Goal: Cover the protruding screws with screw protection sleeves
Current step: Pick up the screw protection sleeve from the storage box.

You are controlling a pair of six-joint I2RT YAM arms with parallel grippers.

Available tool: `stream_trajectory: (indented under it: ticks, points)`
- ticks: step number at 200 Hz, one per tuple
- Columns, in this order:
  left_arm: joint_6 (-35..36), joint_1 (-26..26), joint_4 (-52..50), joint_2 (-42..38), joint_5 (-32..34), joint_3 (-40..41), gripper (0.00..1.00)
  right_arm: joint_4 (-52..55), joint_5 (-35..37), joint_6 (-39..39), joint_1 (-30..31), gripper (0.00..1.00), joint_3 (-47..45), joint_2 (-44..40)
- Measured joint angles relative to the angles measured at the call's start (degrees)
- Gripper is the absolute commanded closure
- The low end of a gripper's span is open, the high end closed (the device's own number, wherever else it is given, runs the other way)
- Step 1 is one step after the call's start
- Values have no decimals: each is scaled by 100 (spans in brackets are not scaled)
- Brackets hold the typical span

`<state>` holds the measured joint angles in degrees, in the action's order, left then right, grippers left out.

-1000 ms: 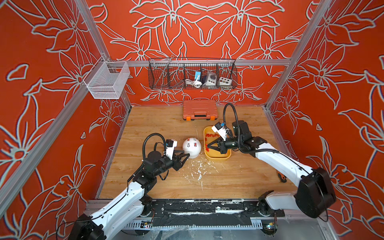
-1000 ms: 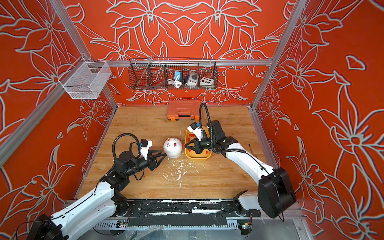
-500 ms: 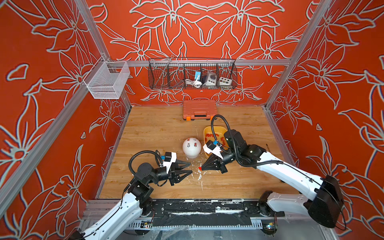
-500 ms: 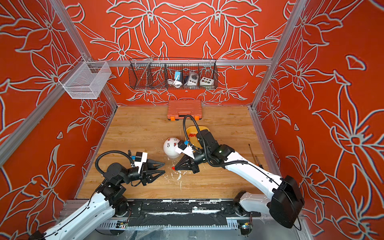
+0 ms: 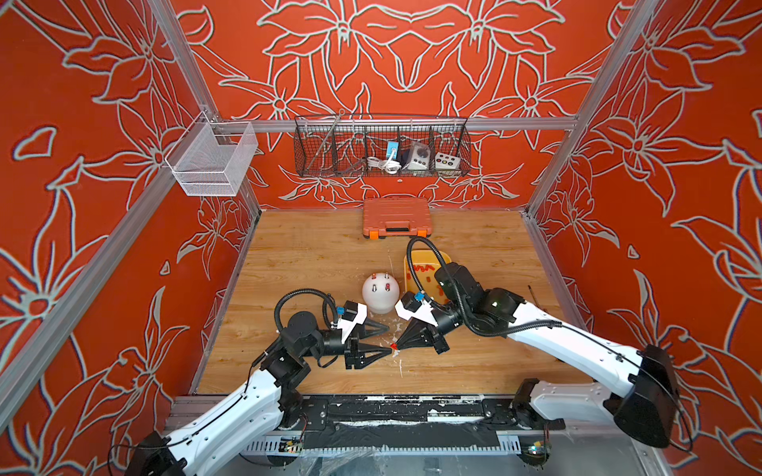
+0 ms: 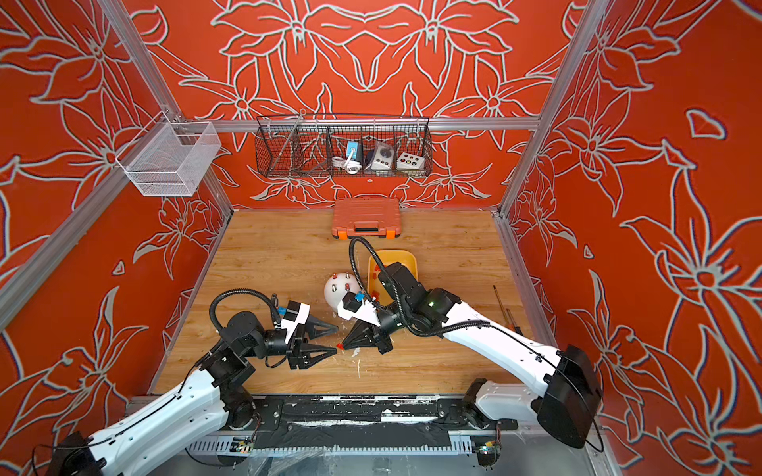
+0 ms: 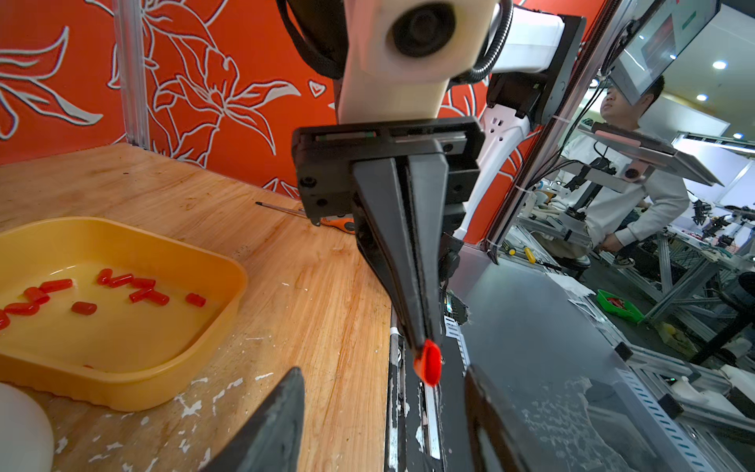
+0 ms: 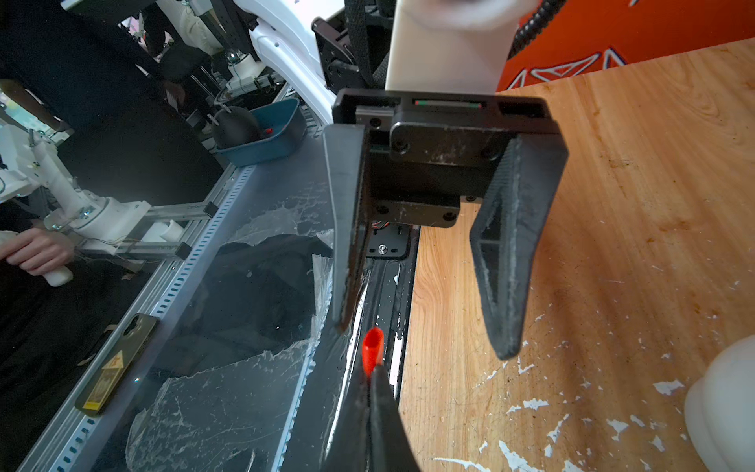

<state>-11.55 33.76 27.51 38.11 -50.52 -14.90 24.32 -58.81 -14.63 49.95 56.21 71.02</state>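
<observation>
A white dome (image 5: 380, 294) stands mid-table with the thin protruding screws (image 5: 386, 275) sticking up from its top; small red spots show beside them. Behind it to the right is a yellow tray (image 5: 447, 259) holding several loose red screw protection sleeves (image 7: 139, 288). My right gripper (image 5: 398, 347) is shut on one red sleeve (image 8: 372, 347), which pokes out past its tips. My left gripper (image 5: 388, 339) faces it, open, one finger on each side of that sleeve (image 7: 427, 363). The near finger (image 5: 381, 351) almost touches it. Both grippers hover near the table's front edge.
An orange tool case (image 5: 396, 216) lies at the back wall, below a black wire basket (image 5: 381, 146). A white mesh basket (image 5: 210, 158) hangs at the left wall. An orange-handled screwdriver (image 6: 503, 307) lies near the right wall. White flecks mark the wood in front of the dome.
The right gripper left the tray and swung to the front of the table with a sleeve. The left arm pulled back to meet it and its jaws opened wider.
</observation>
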Motion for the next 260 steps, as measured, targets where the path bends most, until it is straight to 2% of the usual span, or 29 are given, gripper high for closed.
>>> stream_trajectory:
  ticks: [14, 37, 47, 79, 130, 139, 142, 147, 150, 172, 184, 202, 235, 253, 260]
  points:
    - [63, 20, -28, 17, -22, -17, 54, 9, 35, -24, 0, 100, 37, 44]
    - [131, 50, -105, 26, -44, -33, 54, 15, 111, -55, 0, 100, 39, 74]
    - [133, 55, -127, 26, -46, -33, 61, 15, 144, -63, 9, 100, 39, 76]
    - [179, 85, -157, 26, -85, -35, 66, 7, 247, -70, 26, 100, 39, 76]
    - [229, 90, -186, 39, -98, -42, 89, 4, 341, -68, 26, 100, 42, 127]
    - [267, 90, -192, 44, -79, -42, 87, 7, 339, -68, 26, 100, 42, 136]
    - [251, 90, -197, 48, -74, -42, 82, 9, 341, -68, 26, 100, 42, 136]
    - [262, 90, -201, 48, -68, -42, 67, 7, 343, -68, 28, 100, 42, 136]
    - [273, 92, -201, 48, -66, -42, 62, 7, 345, -68, 31, 100, 42, 136]
    - [245, 111, -245, 17, 11, -44, 51, -33, 398, -66, 35, 100, 42, 133]
    - [256, 114, -269, -31, 79, -44, 52, -42, 398, -66, 37, 100, 39, 133]
    - [243, 111, -302, -83, 153, -44, 66, -72, 398, -63, 35, 100, 42, 133]
    - [306, 114, -319, -66, 227, -44, 70, -81, 396, -61, 35, 100, 42, 133]
    - [341, 114, -332, 22, 247, -55, 84, -111, 393, -57, 37, 100, 42, 133]
    - [356, 114, -348, 61, 256, -66, 86, -136, 391, -46, 37, 100, 39, 133]
